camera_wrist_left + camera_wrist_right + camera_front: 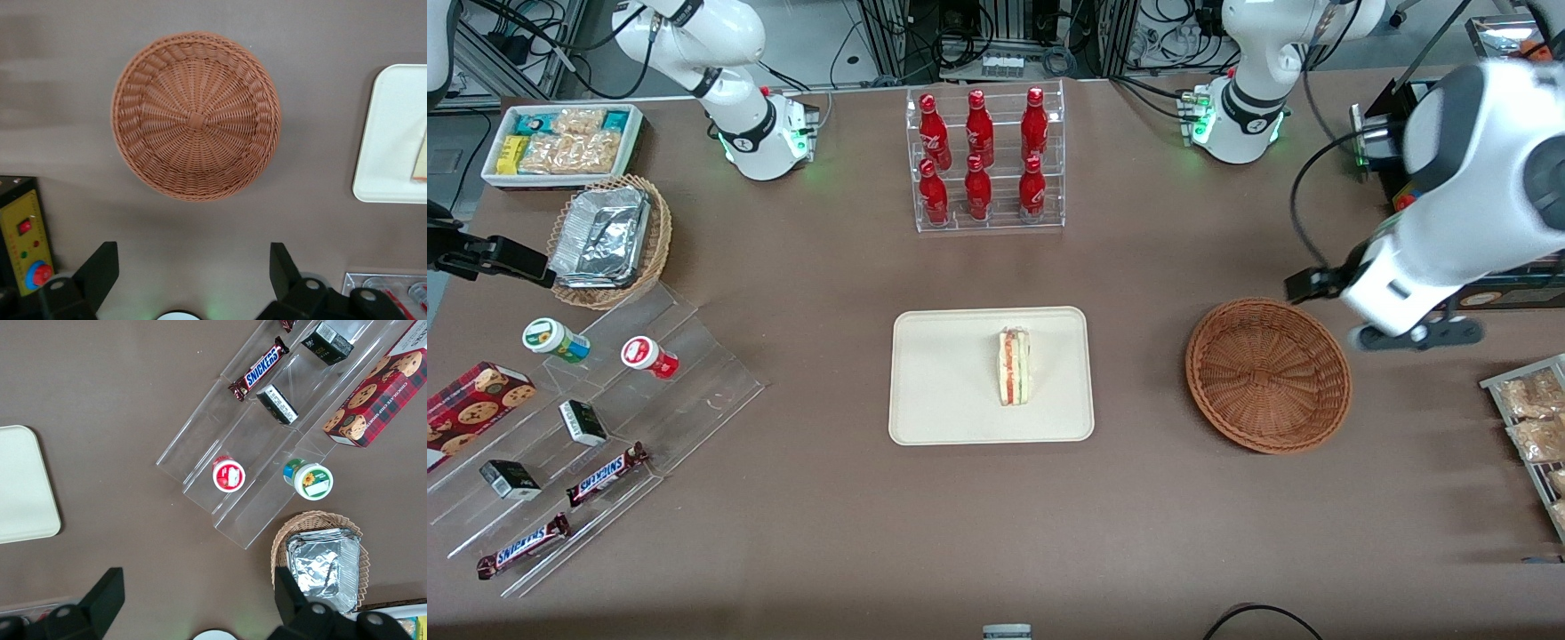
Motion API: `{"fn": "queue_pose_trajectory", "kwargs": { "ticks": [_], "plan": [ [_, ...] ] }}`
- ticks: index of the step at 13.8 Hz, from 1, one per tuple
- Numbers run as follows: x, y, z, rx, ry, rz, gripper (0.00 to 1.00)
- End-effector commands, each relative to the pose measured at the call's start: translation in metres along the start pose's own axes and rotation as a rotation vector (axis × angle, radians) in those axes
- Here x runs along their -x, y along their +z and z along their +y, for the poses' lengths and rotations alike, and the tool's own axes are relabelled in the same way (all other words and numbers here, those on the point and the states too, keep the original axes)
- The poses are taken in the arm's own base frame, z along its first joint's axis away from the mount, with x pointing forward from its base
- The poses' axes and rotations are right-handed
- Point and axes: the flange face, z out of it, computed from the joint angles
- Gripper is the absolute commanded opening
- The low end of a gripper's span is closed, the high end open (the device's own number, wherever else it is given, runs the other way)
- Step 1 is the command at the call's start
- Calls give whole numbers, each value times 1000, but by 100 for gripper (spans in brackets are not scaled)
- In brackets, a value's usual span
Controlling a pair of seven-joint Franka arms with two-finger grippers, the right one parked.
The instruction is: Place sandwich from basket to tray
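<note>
The sandwich [1014, 366] stands on its edge on the cream tray [943, 373], with its red and green filling facing up. A sliver of it [421, 160] shows on the tray [390, 133] in the left wrist view. The reddish-brown basket [1268, 374] is empty and stands beside the tray, toward the working arm's end of the table. It shows whole in the left wrist view [195, 117]. My left gripper [1378, 311] hangs high above the table, beside the basket and a little farther from the front camera. Its fingers are wide open and hold nothing [190, 273].
A rack of red bottles [983, 160] stands farther from the front camera than the tray. A control box [25, 240] sits near the gripper. Snack packets [1534, 418] lie at the working arm's end. A clear stepped stand [596, 427] and a foil-container basket [609, 240] are at the parked arm's end.
</note>
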Motion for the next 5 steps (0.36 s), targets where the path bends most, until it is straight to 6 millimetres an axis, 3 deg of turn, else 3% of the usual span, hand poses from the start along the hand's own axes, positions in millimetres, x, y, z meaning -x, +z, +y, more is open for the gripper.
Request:
{"fn": "queue_pose_trajectory", "kwargs": {
  "ticks": [1, 5],
  "plan": [
    [12, -26, 0, -3, 50, 20, 100],
    [32, -66, -9, -13, 40, -16, 100]
  ]
}}
